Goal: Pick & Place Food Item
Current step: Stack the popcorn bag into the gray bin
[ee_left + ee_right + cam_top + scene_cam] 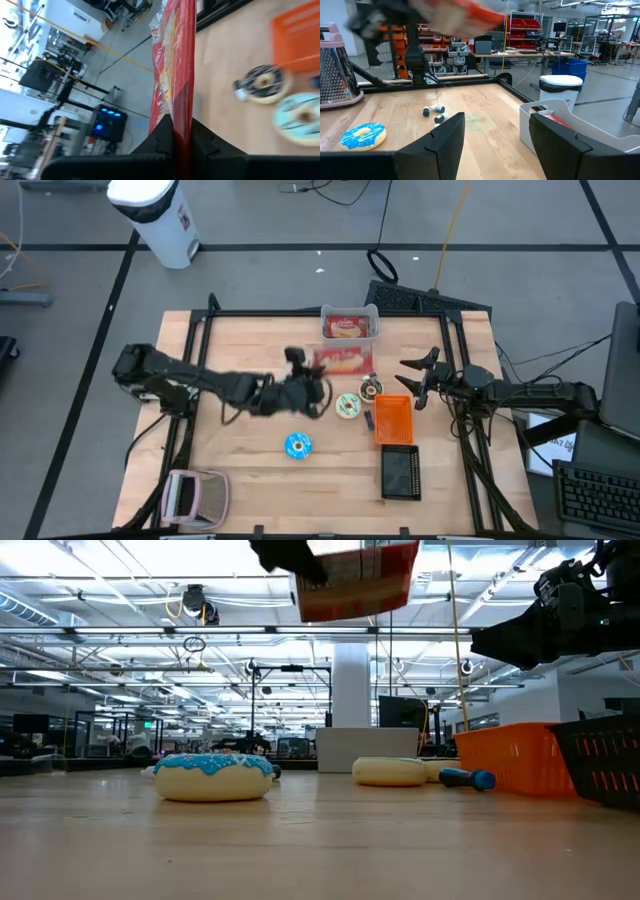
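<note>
From above, the left gripper [308,376] is seen near the middle of the table [240,470], clamped on a red snack packet [340,361] that is held just in front of the white bin [350,325] at the far edge. A second red packet [347,330] is seen lying inside that bin. To the right, the right gripper [412,377] is held with its fingers spread and nothing between them, just beside the orange basket [393,420]. A black basket [400,473] is set nearer, below the orange one. A blue-iced doughnut [298,445] is placed left of the baskets, a pale-iced doughnut [348,406] and a chocolate doughnut [371,389] between the packet and the orange basket. A grater [195,496] is found at the near left corner.

From table height, the red snack packet [357,580] is seen lifted well clear of the wood, with the blue-iced doughnut [214,777] resting on the table on the left and the orange basket [520,757] on the right.

Through the left wrist camera, the packet [176,65] is shown pinched edge-on between the closed fingers [161,136]; the chocolate doughnut [262,84] and the pale-iced doughnut [300,118] are passed beyond it.

Through the right wrist camera, the open fingers [442,145] are seen empty, the white bin [580,132] just ahead, the blue-iced doughnut [363,136] and grater [337,72] farther off.
</note>
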Robot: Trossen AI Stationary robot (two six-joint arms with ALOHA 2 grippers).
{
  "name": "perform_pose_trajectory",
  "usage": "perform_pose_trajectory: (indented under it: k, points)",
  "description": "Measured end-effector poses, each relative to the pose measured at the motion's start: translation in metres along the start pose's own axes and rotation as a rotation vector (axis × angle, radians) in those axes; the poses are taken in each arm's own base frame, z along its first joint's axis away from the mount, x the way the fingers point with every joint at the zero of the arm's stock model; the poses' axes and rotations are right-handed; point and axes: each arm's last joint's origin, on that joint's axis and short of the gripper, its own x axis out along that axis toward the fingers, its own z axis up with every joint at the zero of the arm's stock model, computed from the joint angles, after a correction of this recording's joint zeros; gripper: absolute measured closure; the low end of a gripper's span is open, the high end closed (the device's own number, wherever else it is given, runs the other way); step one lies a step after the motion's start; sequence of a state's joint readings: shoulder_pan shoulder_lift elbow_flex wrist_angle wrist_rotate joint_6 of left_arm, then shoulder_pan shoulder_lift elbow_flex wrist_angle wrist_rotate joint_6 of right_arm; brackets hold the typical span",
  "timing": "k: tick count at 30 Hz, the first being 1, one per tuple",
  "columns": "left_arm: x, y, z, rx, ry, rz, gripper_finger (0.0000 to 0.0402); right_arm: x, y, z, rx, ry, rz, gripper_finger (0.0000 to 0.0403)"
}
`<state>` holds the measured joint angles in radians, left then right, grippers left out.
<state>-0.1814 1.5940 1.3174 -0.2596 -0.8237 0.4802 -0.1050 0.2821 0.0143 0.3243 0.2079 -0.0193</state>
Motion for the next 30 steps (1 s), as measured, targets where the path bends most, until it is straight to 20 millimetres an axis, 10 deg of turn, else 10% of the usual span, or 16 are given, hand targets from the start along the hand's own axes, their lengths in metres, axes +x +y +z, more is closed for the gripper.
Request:
perform_pose_trajectory:
  k: [15,30]
  points:
    - [0.114,0.081,-0.060,-0.076,-0.088,-0.101,0.0373,0.000,0.000,0.000,0.000,0.001,0.000,0.0193]
    - [0.210,0.052,-0.132,-0.022,-0.014,-0.200,0.0373,0.001,0.000,-0.001,-0.002,0.011,0.000,0.0193]
